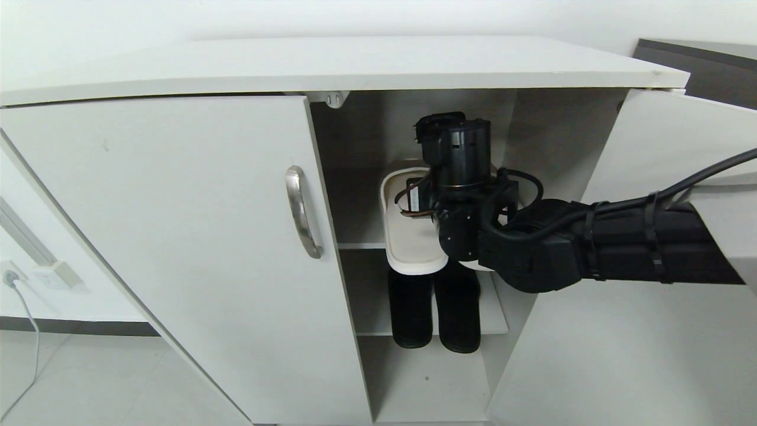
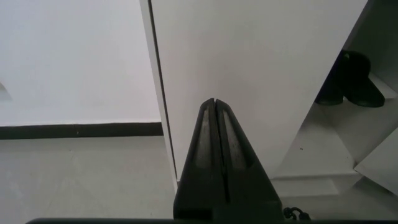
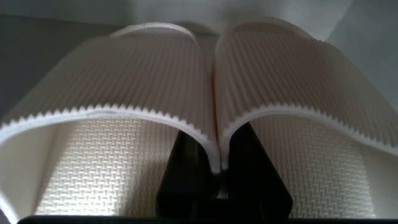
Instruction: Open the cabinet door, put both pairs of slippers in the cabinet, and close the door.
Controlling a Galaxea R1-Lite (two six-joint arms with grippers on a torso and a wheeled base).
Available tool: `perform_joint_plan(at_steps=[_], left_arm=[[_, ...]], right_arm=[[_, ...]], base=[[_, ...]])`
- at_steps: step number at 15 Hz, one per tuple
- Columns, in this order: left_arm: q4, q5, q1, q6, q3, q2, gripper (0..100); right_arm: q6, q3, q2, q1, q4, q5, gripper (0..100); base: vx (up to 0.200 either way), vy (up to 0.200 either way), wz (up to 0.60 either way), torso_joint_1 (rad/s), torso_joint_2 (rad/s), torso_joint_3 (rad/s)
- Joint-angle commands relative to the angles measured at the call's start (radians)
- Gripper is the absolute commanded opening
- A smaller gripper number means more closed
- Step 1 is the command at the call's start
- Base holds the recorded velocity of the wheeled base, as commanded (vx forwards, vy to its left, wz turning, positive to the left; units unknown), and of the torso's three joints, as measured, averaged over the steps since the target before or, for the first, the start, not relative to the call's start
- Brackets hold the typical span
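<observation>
The white cabinet (image 1: 355, 59) has its right door (image 1: 668, 136) swung open and its left door (image 1: 165, 236) closed. My right gripper (image 3: 217, 171) reaches inside, shut on the pair of white slippers (image 3: 155, 81), pinching the inner edges of both ribbed straps together. The white slippers (image 1: 411, 236) are at the upper shelf (image 1: 358, 245), heels hanging past its front edge. A pair of black slippers (image 1: 434, 310) lies on the lower shelf (image 1: 500, 316), also seen as black slippers (image 2: 351, 81). My left gripper (image 2: 214, 102) is shut and empty, low in front of the closed left door.
The left door carries a metal handle (image 1: 301, 212). The bottom compartment (image 1: 426, 384) under the black slippers holds nothing. A wall socket with a cable (image 1: 10, 277) is at the far left, above bare floor (image 1: 89, 378).
</observation>
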Motion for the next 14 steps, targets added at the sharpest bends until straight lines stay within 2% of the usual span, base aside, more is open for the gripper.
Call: perform_joint_plan(at_steps=[1,7,14], left_arm=[[0.001,0.001,0.0,0.0,0.0,0.0,0],[0.001,0.001,0.0,0.0,0.0,0.0,0],[0.001,0.001,0.0,0.0,0.0,0.0,0]], right_arm=[[0.001,-0.05,0.041,-0.013,0.007,0.002,0],[0.002,-0.121,0.074,-0.048,0.04,0.031,0],[0.008,-0.125,0.08,-0.049,0.043,0.031,0]], base=[[0.0,0.0,0.0,0.0,0.0,0.0],[0.0,0.0,0.0,0.0,0.0,0.0],[0.0,0.0,0.0,0.0,0.0,0.0]])
